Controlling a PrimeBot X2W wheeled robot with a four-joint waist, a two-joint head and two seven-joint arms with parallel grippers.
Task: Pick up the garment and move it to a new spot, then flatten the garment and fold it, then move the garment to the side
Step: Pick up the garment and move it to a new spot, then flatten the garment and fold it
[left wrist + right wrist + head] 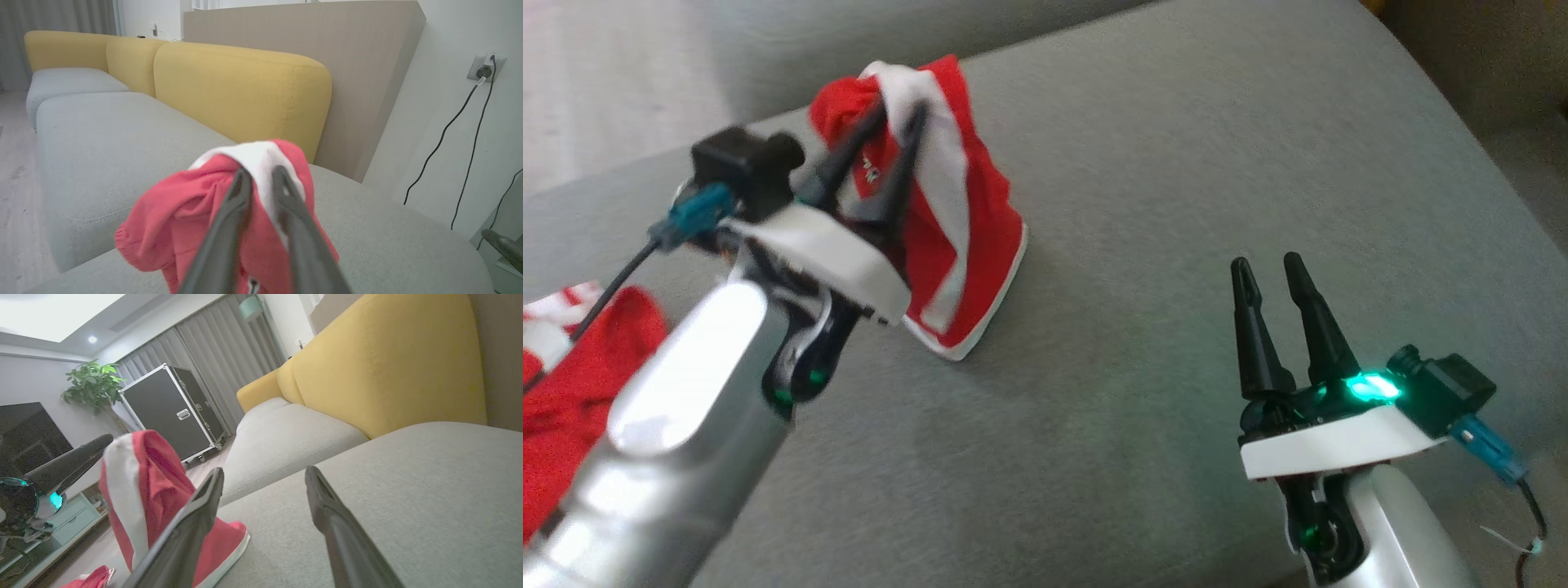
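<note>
Left forearm (686,392) slants forward over the sofa (1143,245), and my left fingers (903,163) point up into the peak of the garment (980,237). The garment, red with white bands, stands like a tent on the sofa seat with its hem on the cushion. Those fingers sit slightly parted, white band between them. Pinching or not, I cannot tell. My right fingers (1321,327) hover over the sofa seat, spread wide, holding nothing. Another red cloth (580,384) lies on the sofa seat to the left.
</note>
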